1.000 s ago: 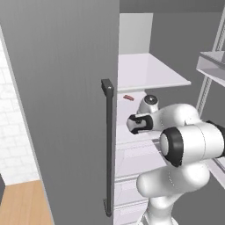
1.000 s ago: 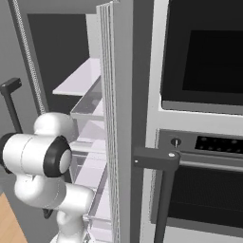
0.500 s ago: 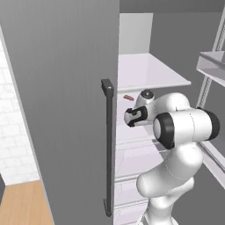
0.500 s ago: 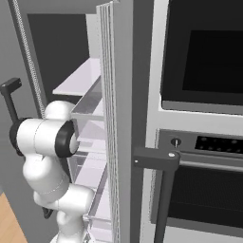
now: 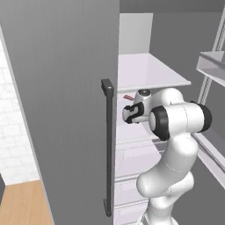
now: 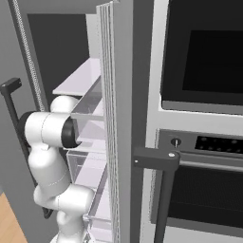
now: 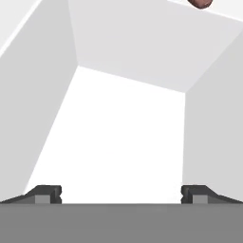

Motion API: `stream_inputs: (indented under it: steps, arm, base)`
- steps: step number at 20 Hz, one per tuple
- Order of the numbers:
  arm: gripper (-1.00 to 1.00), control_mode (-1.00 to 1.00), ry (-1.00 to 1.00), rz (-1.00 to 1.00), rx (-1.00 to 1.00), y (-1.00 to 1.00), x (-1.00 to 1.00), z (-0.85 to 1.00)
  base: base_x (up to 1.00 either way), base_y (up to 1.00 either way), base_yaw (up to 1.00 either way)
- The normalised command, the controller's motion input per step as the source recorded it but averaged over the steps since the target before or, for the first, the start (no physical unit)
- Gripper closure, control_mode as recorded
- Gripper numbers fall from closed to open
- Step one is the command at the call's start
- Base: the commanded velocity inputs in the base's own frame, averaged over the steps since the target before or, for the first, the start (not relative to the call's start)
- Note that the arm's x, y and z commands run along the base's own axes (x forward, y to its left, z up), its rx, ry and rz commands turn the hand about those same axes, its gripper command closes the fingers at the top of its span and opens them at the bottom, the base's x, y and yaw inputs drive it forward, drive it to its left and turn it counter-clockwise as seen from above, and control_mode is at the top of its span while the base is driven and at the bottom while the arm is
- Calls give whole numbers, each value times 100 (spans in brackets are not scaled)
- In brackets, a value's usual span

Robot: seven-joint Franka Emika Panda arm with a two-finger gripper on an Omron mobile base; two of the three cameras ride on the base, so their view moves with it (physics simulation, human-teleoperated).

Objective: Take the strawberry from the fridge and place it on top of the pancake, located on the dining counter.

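Note:
The fridge's grey door (image 5: pixel 61 88) stands open, its dark bar handle (image 5: pixel 108 145) facing me, with white shelves (image 5: pixel 149 72) and drawers (image 5: pixel 136 158) inside. My gripper (image 5: pixel 126 114) reaches into the space under the upper shelf, close behind the door's edge. In the hand view the gripper (image 7: pixel 121 192) is open, its fingertips (image 7: pixel 46 192) wide apart with nothing between them, looking into a bare white compartment. A flat dark red-brown piece (image 5: pixel 128 97) lies just above the hand, and shows at the top edge (image 7: pixel 200 3) of the hand view. The strawberry, the pancake and the dining counter are out of view.
The fridge's other door (image 6: pixel 116 118) stands edge-on to the right of the arm, with clear door bins (image 6: pixel 88 107). A built-in black oven (image 6: pixel 204 71) lies beyond it. The arm's elbow (image 5: pixel 180 121) fills the fridge opening.
The hand has pushed deeper into the fridge and leftward toward the door's edge. The elbow has swung up and forward behind it.

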Motion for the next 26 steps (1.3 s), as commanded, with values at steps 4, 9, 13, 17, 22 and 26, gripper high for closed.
stream_inputs:
  steps: [4, 9, 13, 17, 22, 26]
  arm:
    - [-100, -100, 0, -1, 0, 0, -20, -19]
    - [-100, -100, 0, 0, 0, 0, -5, -5]
    - [-100, -100, 0, 0, 0, 0, 0, -12]
    - [100, -100, 11, 0, 0, 1, 0, -38]
    - [100, -100, 6, -1, 0, 2, -2, -45]
    - [100, -100, -2, -10, 2, 0, -51, -34]
  base:
    - [0, 0, 0]
    - [0, 0, 0]
    - [0, 0, 0]
    - [0, 0, 0]
    - [0, 0, 0]
    - [0, 0, 0]
